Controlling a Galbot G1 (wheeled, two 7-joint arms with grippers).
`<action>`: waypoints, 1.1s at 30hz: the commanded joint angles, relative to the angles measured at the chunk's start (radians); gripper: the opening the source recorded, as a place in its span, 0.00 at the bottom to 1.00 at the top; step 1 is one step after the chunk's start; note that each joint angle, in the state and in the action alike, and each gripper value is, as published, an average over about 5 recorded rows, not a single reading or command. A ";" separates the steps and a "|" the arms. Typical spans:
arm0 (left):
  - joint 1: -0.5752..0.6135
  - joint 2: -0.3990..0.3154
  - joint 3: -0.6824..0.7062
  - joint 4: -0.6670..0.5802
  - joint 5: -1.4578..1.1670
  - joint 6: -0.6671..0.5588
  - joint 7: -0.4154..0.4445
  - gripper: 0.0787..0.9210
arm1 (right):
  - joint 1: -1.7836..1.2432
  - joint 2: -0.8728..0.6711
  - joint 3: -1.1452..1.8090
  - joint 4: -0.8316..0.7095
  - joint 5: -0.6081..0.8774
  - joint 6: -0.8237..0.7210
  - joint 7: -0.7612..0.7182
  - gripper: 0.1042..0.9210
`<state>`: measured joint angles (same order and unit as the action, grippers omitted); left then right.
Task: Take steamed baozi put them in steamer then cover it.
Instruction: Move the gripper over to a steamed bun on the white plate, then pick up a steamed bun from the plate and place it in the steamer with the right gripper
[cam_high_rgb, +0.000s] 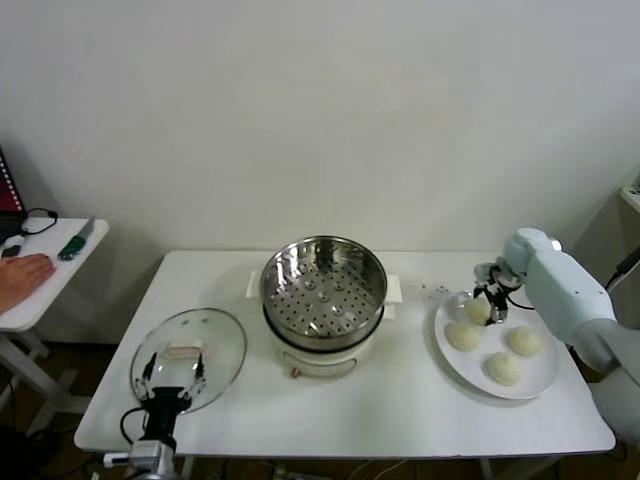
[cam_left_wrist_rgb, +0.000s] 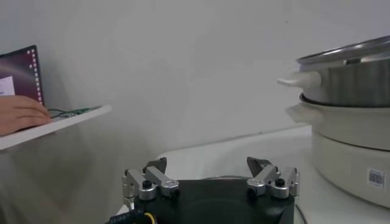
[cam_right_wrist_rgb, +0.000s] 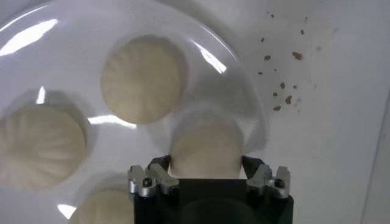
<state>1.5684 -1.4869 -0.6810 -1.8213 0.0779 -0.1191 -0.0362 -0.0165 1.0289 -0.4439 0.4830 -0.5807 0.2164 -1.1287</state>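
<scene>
Right gripper (cam_right_wrist_rgb: 206, 167): fingers (cam_right_wrist_rgb: 159, 165) set either side of one bun (cam_right_wrist_rgb: 206, 149), touching it; grip unconfirmed. Bun smooth, cream-white, domed, on the plate (cam_high_rgb: 545, 378) right of the steamer (cam_high_rgb: 323, 285). Right wrist and head views show crumbs (cam_right_wrist_rgb: 281, 85) on the worktop (cam_high_rgb: 400, 400). Left gripper (cam_left_wrist_rgb: 210, 176): fingers apart, empty, beside the lid (cam_high_rgb: 222, 345).

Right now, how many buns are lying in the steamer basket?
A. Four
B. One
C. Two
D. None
D. The steamer basket shows only its bare perforated floor, while all four buns are on the white plate, where the right gripper straddles one bun. The glass lid lies on the table beside the pot, with the left gripper open near it.
</scene>
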 joint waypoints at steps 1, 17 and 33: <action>0.005 0.002 -0.005 -0.002 -0.003 -0.002 -0.001 0.88 | 0.001 0.012 0.013 -0.015 -0.020 0.007 -0.001 0.76; 0.027 0.002 -0.018 -0.022 -0.021 -0.004 0.000 0.88 | 0.200 -0.089 -0.279 0.221 0.239 0.042 -0.077 0.70; 0.061 0.003 -0.004 -0.039 -0.028 -0.013 0.000 0.88 | 0.723 0.079 -0.781 0.497 0.542 0.230 -0.135 0.72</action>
<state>1.6188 -1.4852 -0.6903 -1.8583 0.0509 -0.1298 -0.0367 0.4711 1.0205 -0.9949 0.8578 -0.1937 0.3659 -1.2393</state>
